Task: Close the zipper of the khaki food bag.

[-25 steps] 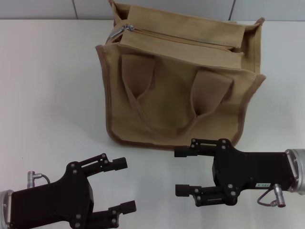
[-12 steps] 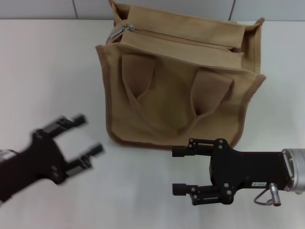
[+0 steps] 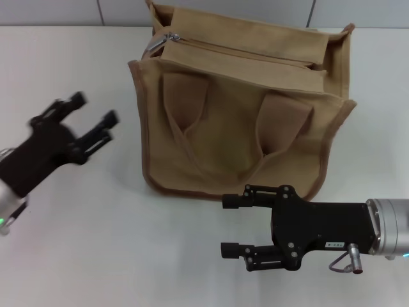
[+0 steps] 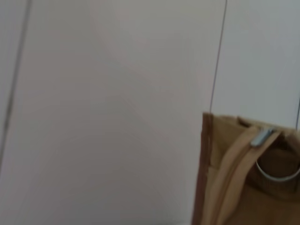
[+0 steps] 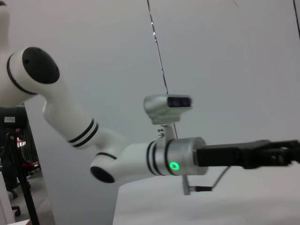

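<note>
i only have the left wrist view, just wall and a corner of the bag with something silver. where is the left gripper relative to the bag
Observer: In the head view the left gripper is open above the table, off the left side of the khaki food bag and not touching it.
Operator: is that silver thing the zipper pull
Observer: Yes. The pull tab sits at the left end of the zipper along the bag's top.
Operator: and the right arm
Observer: The right gripper is open too, low in front of the bag and pointing left, holding nothing.
</note>
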Available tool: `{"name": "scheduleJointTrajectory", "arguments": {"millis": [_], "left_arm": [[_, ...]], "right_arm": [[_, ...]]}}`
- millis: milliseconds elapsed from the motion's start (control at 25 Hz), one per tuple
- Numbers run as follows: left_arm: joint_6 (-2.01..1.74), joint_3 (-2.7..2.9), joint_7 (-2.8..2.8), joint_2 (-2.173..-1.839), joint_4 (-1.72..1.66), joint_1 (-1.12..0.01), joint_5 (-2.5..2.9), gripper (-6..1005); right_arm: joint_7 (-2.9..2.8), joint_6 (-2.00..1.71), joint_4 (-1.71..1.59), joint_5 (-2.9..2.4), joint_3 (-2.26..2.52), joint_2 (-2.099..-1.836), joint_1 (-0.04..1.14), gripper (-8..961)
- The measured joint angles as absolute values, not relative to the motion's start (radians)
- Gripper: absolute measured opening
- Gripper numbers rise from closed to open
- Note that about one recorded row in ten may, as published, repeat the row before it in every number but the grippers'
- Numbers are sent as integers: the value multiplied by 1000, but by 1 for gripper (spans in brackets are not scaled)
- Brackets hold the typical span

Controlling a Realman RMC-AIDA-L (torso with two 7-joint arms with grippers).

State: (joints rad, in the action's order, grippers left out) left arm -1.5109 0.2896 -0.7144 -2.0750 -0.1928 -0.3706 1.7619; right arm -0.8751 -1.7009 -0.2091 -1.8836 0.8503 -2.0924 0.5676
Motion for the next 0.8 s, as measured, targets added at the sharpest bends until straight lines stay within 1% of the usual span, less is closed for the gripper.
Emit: {"name": "scheduleJointTrajectory", "arguments": {"millis": [200,320,800], "left_arm": [[-1454,364,-722,-2076,-179,-468,1803,724],[-1453,358,-722,-2079,-172,-495,1775,720],[-1434,357,-702,-2079,-155,-527,1621,704]], "right_arm": [[-875,-1700,-206,-1879,848,-2092,562,754],[-874,-1700,-193,-1869,847,-2092,557,754],[-873,-1704,-130,-1841,846,-2092,554,754]]}}
